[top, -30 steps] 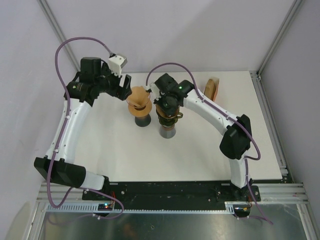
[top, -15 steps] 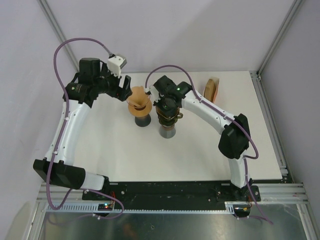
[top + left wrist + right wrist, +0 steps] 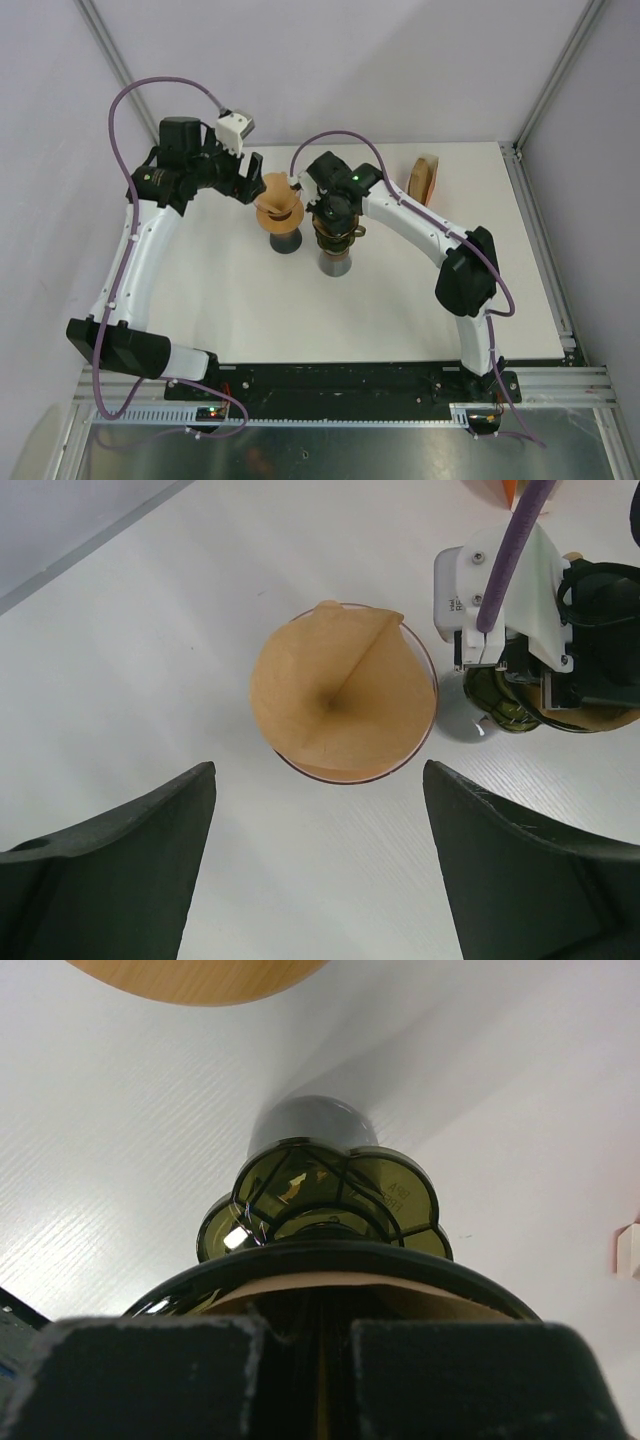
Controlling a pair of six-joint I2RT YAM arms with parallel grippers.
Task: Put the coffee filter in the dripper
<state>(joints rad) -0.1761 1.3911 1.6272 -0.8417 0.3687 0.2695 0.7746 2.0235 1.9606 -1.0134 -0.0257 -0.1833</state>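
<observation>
We are looking at the coffee filter (image 3: 340,692), which is sitting opened out as a brown cone inside the clear dripper (image 3: 420,742). That dripper is standing upright on the white bench (image 3: 150,660). Our left hand (image 3: 319,770) is hovering close by it with its fingers spread wide, touching neither the paper nor the rim. Just to the right, a dark dripper (image 3: 335,1200) is standing on its own base, with brown paper showing under its rim. Our right hand (image 3: 308,1335) is sitting directly over that dark dripper, its pads closed together at the near rim. We are not able to tell whether they are pinching anything. A brown stack (image 3: 425,178) is standing upright near the bench's far right corner, well apart from both drippers.
</observation>
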